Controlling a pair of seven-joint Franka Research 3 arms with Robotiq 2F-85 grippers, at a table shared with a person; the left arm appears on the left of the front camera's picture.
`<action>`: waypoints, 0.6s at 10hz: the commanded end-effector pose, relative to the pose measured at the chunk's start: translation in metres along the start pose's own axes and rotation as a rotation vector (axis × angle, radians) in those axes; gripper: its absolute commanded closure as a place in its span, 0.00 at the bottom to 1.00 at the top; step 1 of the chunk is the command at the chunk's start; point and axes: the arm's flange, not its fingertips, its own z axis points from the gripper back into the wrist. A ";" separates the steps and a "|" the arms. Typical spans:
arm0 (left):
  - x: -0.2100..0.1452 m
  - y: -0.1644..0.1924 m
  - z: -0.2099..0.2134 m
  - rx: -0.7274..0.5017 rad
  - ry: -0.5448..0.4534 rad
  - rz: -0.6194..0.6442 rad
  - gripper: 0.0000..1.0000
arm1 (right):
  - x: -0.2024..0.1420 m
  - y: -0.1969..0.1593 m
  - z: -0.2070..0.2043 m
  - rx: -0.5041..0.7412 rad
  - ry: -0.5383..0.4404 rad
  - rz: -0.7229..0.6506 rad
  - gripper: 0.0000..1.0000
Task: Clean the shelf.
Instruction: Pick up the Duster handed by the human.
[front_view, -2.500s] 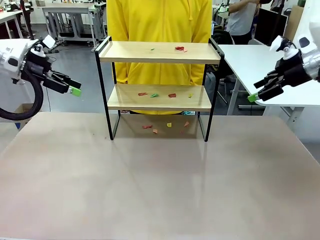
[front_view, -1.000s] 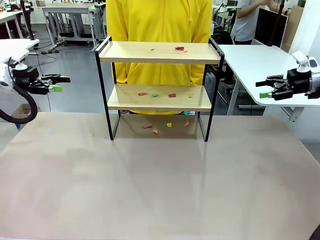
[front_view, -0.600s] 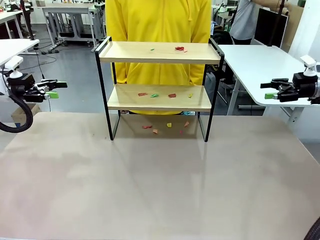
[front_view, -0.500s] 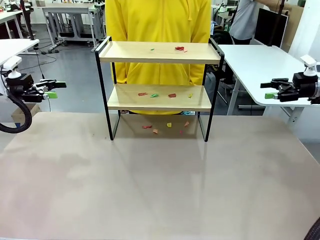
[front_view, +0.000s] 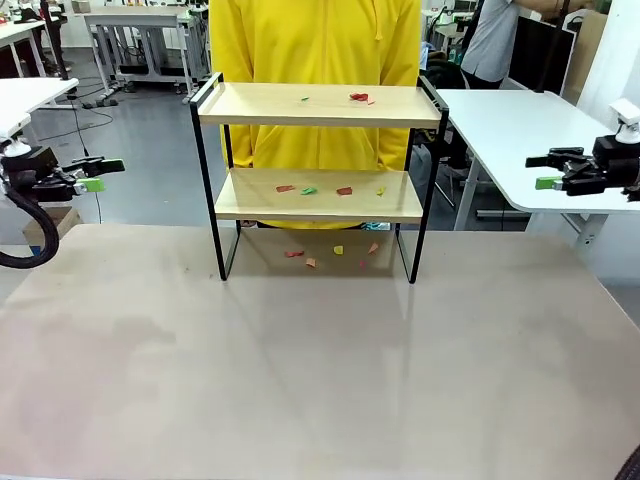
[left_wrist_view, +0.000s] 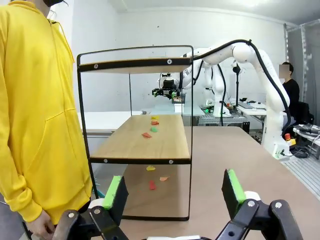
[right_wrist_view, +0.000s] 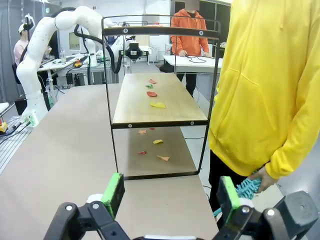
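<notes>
**Front view.** The small two-tier shelf, a thin black metal frame with two light wooden boards, stands at the middle of the far edge of the pale beige bench. Small coloured paper scraps lie on the top board, on the lower board and on the bench beneath. A person in a yellow hooded top stands directly behind. The left claw hangs off the left edge and the right claw off the right edge. Both are well apart from the shelf, with jaws wide and empty.

**Left wrist view.** The left claw faces the shelf end-on, green pads spread wide.

**Right wrist view.** The right claw, likewise wide and empty, faces the opposite end of the shelf. The person's hand holds a teal bristled item, apparently a brush.

**Assessment.** Cleaning has not begun. The scraps are thin and flat, so pinching them is judged unreliable. Recommended:
- Take a sweeping tool.
- Enter from the open front, clear of the raised side rails.
- Sweep the top board first.
- Steady the light frame with the other claw.
</notes>
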 end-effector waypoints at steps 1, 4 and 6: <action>0.012 -0.003 -0.002 0.006 -0.014 0.029 0.00 | 0.009 0.007 -0.004 -0.022 -0.027 -0.007 0.00; 0.004 -0.001 0.001 -0.003 -0.003 0.020 0.00 | 0.005 0.000 0.000 -0.003 -0.003 0.008 0.00; 0.004 -0.001 0.001 -0.003 -0.003 0.020 0.00 | 0.005 0.000 0.000 -0.003 -0.003 0.008 0.00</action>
